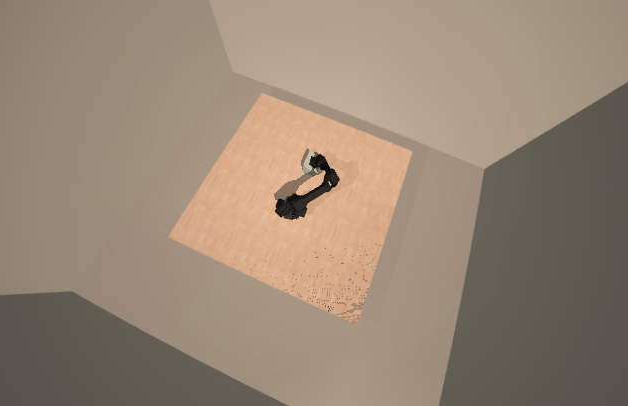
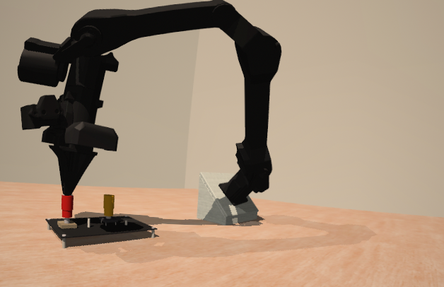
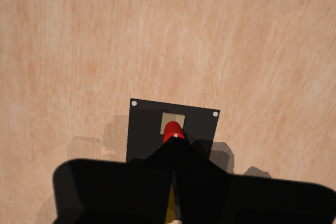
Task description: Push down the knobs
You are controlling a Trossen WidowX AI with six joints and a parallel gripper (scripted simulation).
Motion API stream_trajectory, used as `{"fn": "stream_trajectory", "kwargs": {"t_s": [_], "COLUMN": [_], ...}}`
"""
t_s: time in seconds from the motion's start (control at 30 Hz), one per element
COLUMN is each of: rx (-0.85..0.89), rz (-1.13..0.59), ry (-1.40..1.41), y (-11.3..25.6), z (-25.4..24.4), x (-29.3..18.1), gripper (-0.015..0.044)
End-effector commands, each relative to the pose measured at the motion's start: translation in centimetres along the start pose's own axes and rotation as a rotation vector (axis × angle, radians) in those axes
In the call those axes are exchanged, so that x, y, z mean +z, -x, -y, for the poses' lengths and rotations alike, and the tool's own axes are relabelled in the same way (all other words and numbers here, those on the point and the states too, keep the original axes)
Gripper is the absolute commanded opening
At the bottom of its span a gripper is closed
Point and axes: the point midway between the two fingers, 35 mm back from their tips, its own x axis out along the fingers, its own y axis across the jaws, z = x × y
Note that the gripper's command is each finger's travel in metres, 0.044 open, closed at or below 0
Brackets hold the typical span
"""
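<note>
The black circuit board [image 2: 83,232] [image 3: 142,137] stands on short light legs. The red knob [image 2: 67,206] [image 3: 173,129] stands upright over the tan potentiometer [image 2: 68,225] [image 3: 167,118], with a short piece of grey shaft showing between them. The yellow knob [image 2: 109,205] [image 3: 170,215] stands upright over a dark potentiometer, a little above it; the wrist view shows only part of this knob. My gripper [image 2: 67,194] [image 3: 175,142] is shut and empty. It points down with its fingertips at the top of the red knob, seemingly touching it.
Thin light pins [image 2: 88,223] [image 2: 126,223] stand on the board near the knobs. The grey wedge-shaped stand [image 2: 209,206] [image 1: 307,162] carries the arm's base, to the right of the board in the exterior view. The arm arches over the wooden table [image 1: 230,200].
</note>
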Motion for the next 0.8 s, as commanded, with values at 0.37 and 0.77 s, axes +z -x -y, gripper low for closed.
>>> {"fn": "stream_trajectory", "kwargs": {"t_s": [0.37,0.77], "rx": [0.015,0.015], "rz": [-0.034,-0.034], "ry": [0.021,0.021], "y": [-2.61,-2.75], "z": [-0.35,-0.35], "x": [0.10,0.10], "gripper": [0.0000,0.0000]}}
